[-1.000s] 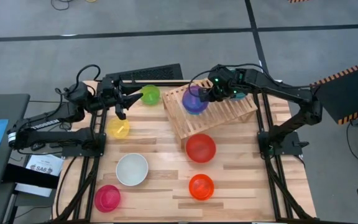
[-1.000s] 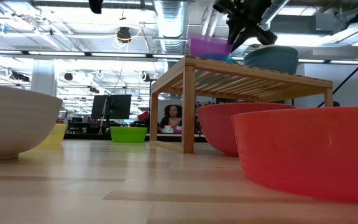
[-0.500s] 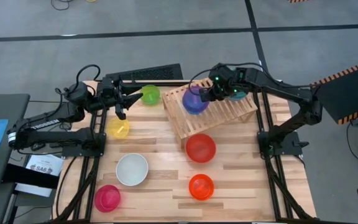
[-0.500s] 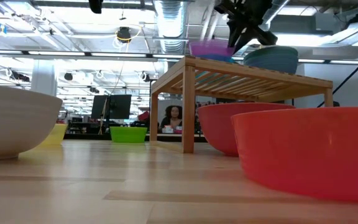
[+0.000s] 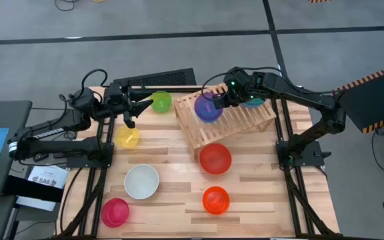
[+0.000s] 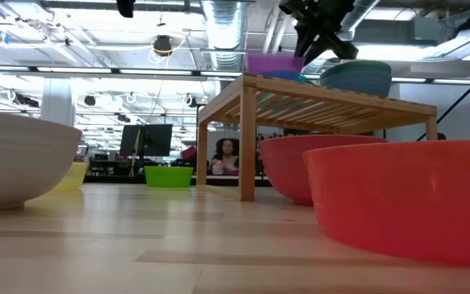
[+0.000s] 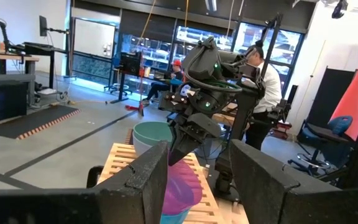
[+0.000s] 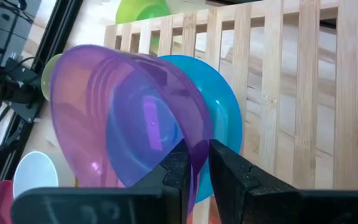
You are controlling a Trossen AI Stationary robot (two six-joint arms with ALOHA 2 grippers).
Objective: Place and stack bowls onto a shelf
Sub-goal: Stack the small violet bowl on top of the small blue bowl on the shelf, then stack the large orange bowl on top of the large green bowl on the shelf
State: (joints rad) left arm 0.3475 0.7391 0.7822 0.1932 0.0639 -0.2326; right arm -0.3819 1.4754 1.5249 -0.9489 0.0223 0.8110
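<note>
Bare shelf slats lie beside the purple bowl.

Glossy, see-through plastic on the purple bowl, smooth blue bowl beneath; the shelf is pale bare wood, the bench is wood planks, right tool matt black.

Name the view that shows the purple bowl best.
Right wrist view: the purple bowl fills much of its left half, rim between the right end effector fingers. High view shows it small on the shelf; low view only its side; left wrist view partly hides it.
</note>
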